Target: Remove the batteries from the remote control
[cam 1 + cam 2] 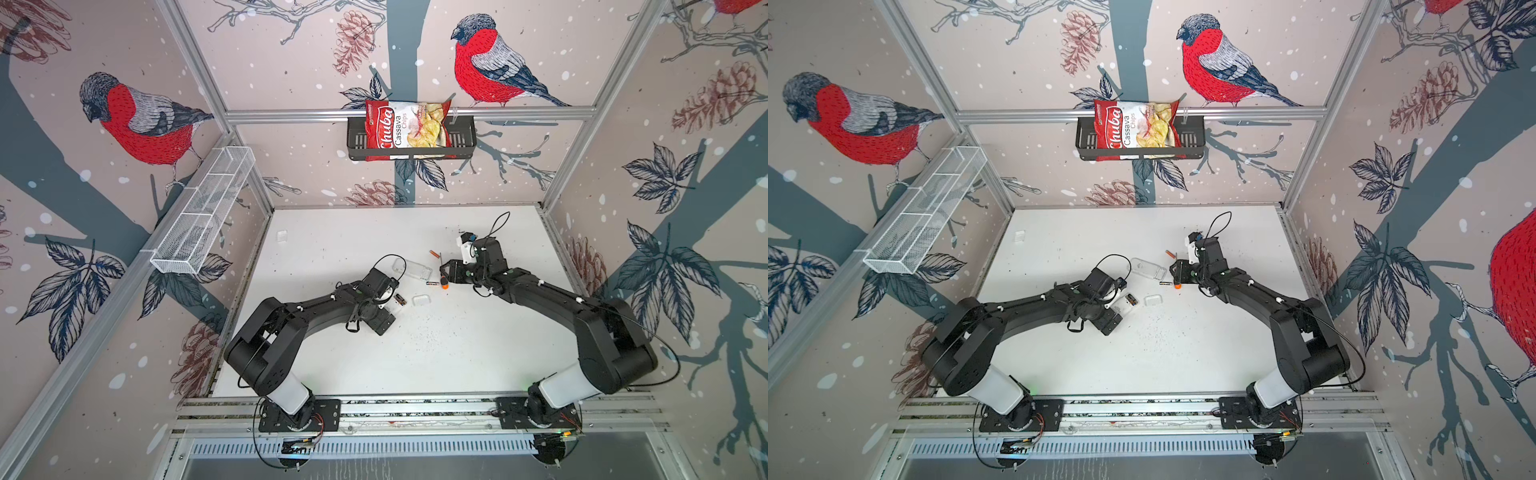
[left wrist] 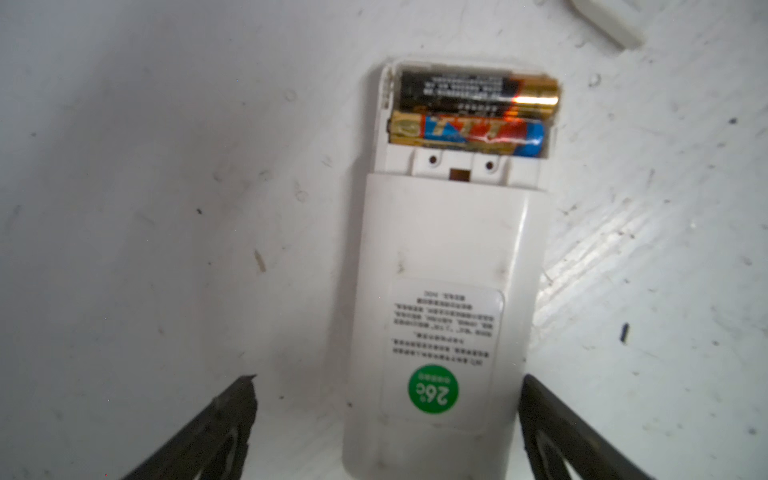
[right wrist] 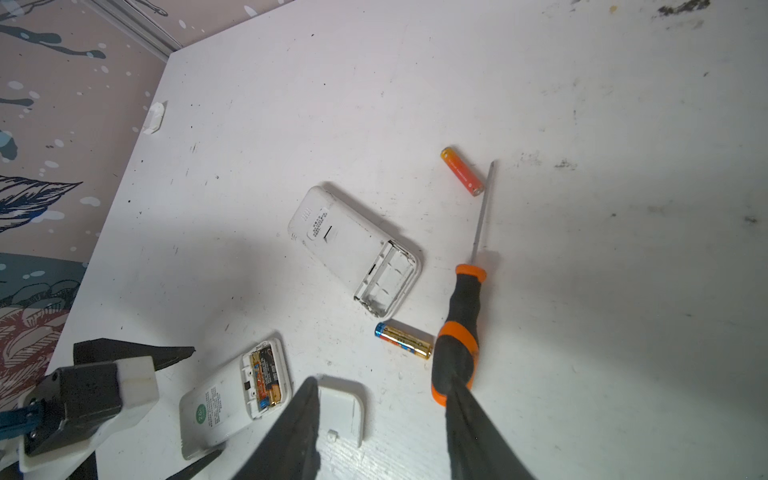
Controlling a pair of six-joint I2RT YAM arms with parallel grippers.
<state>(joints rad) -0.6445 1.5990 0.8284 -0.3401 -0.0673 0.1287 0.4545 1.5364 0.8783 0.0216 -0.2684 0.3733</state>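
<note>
Looking down the left wrist view, found the left gripper (image 2: 387, 380) spread wide astride the left end of the loaded remote control (image 2: 444, 249), gripping nothing. Found the right gripper (image 3: 380, 382) parted partway, nothing between the jaws; could not tell whether one finger (image 3: 469, 415) touched the butt of the screwdriver (image 3: 457, 332).

Counted two batteries seated in the open bay at that remote's right end: a black-and-gold battery (image 2: 478, 93) and a blue-and-gold battery (image 2: 465, 133). Lay side by side, long axes across the remote's width, gold ends facing opposite ways.

Saw two more out on the table (image 1: 457, 353), right of the empty remote (image 1: 415, 268): an orange battery (image 1: 434, 253) farther off and a gold battery (image 1: 432, 284) nearer, just beside the screwdriver handle. Both lay flat, pointing roughly left to right.

Judged each light, rigid, smooth and prone to roll. Judged the seated pair spring-held, best levered up at one end, then pinched across the middle of the barrel.
</note>
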